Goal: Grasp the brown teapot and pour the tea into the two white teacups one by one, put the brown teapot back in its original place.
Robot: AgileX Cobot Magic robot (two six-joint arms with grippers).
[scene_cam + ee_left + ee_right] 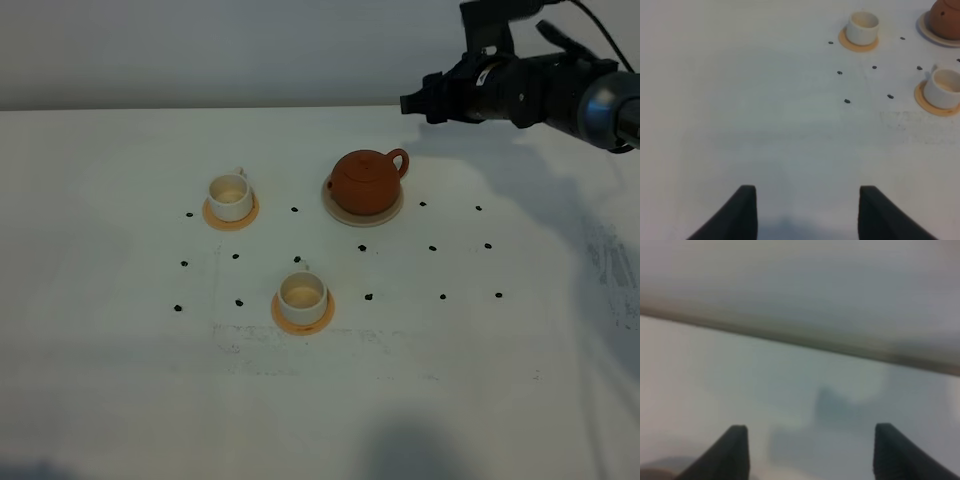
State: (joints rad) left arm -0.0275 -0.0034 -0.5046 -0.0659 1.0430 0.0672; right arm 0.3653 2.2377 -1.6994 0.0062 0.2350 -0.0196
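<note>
White tabletop, sprinkled with small black marks, fills the room's working area under a plain pale wall. On it the squat reddish-brown clay teapot sits on its flat beige disc coaster, lid on, loop handle turned toward the back right. Two small white cylindrical teacups, one off to the left and one nearer the front, each stand on an orange-tan saucer, well apart from the pot.

Nothing is grasped. The right gripper hangs in the air behind and above the handle, jaws spread and empty. The left gripper is parked low over bare table far from the cups, its fingers also parted around nothing.

My worry is the approach: a finger that meets the thin handle off-centre could shove the pot off its coaster or turn it. Later, a steep tilt might drop the lid, and the cups look small enough to overshoot or knock from their saucers
</note>
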